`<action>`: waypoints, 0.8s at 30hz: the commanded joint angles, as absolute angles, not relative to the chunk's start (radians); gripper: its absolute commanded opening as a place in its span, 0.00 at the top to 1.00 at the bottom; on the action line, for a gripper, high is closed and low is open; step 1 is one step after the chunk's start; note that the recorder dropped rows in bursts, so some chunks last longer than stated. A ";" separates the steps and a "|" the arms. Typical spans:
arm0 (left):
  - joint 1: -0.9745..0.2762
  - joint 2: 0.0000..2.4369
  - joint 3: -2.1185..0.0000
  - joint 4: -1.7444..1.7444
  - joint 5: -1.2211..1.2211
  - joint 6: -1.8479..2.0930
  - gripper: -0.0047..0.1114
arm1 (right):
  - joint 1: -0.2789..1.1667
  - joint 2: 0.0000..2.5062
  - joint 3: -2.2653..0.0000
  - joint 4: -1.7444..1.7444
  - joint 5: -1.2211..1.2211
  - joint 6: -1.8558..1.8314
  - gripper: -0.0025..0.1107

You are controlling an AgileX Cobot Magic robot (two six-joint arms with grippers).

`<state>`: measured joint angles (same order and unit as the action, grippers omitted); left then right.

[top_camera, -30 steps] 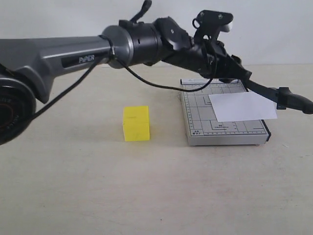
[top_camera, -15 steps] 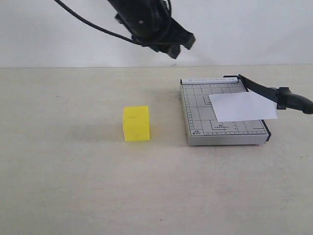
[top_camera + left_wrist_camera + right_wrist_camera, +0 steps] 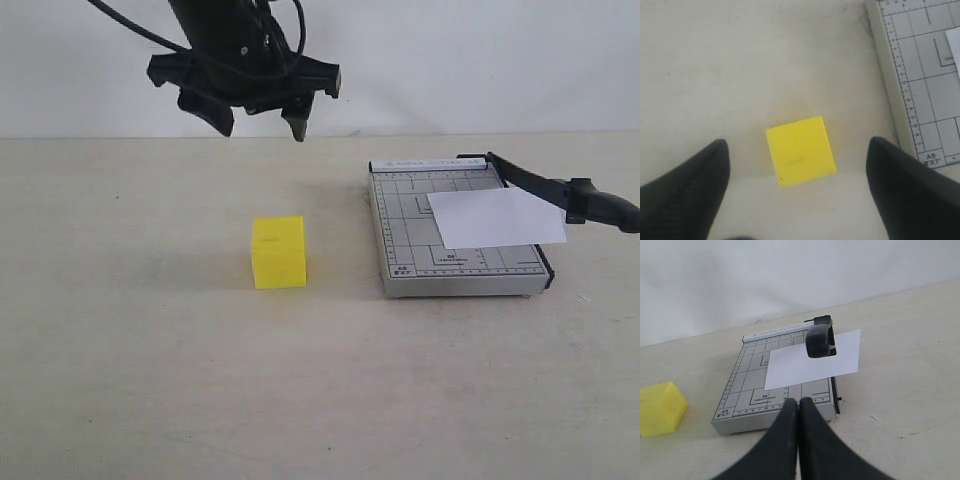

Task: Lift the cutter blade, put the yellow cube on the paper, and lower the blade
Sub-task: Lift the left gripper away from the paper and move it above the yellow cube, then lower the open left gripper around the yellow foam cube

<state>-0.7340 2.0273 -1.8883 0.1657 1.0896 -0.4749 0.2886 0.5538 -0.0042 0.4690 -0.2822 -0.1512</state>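
Workpiece: yellow cube (image 3: 278,252) sits flat on the table (image 3: 150,370), left of the cutter base (image 3: 405,235) and well apart from it. Nothing touches it.
Left gripper (image 3: 262,130): hangs high over the cube with its fingers pointing down. The jaws are spread wide and hold nothing.
Left arm: only the wrist section shows in the exterior view. The rest is cut off by the top edge.
Left wrist view: the cube (image 3: 800,150) lies between the two dark fingers (image 3: 690,190), clear of both. The finger roots run out of frame.
Right gripper (image 3: 799,401): fingers are pressed together with nothing between them. It points toward the cutter base without touching it and is outside the exterior view.
Cutter blade (image 3: 545,185): tilted up from its hinge at the far right corner of the base, with the handle end out past the right edge. The steepness is hard to judge.
Blade, right wrist view: the handle end (image 3: 820,337) faces the camera and covers the hinge and part of the sheet.
Paper (image 3: 495,218): lies on the right half of the base, overhanging its right edge, with no cube on it. The left wrist view catches only a sliver of it at the frame edge (image 3: 955,45).
Base markings: the grid and ruler scale are visible. The fine lettering is too small to read.
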 commanded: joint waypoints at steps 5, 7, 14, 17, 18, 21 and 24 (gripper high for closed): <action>-0.732 2.106 -1.883 0.128 1.107 -0.609 0.33 | 0.290 0.552 0.000 0.465 -0.294 -0.156 0.97; -0.732 2.118 -1.883 0.128 1.101 -0.614 0.33 | 0.290 0.552 0.000 0.465 -0.294 -0.156 0.97; -0.732 2.134 -1.883 0.140 1.093 -0.614 0.33 | 0.290 0.552 0.000 0.465 -0.294 -0.156 0.97; -0.732 2.134 -1.883 0.159 1.098 -0.607 0.33 | 0.290 0.552 0.000 0.465 -0.294 -0.156 0.97; -0.732 2.134 -1.883 0.167 1.098 -0.590 0.33 | 0.290 0.552 0.000 0.465 -0.294 -0.156 0.97; -0.732 2.134 -1.883 0.171 1.100 -0.567 0.33 | 0.290 0.552 0.000 0.465 -0.294 -0.156 0.97; -0.732 2.134 -1.883 0.171 1.120 -0.567 0.33 | 0.290 0.552 0.000 0.465 -0.294 -0.156 0.97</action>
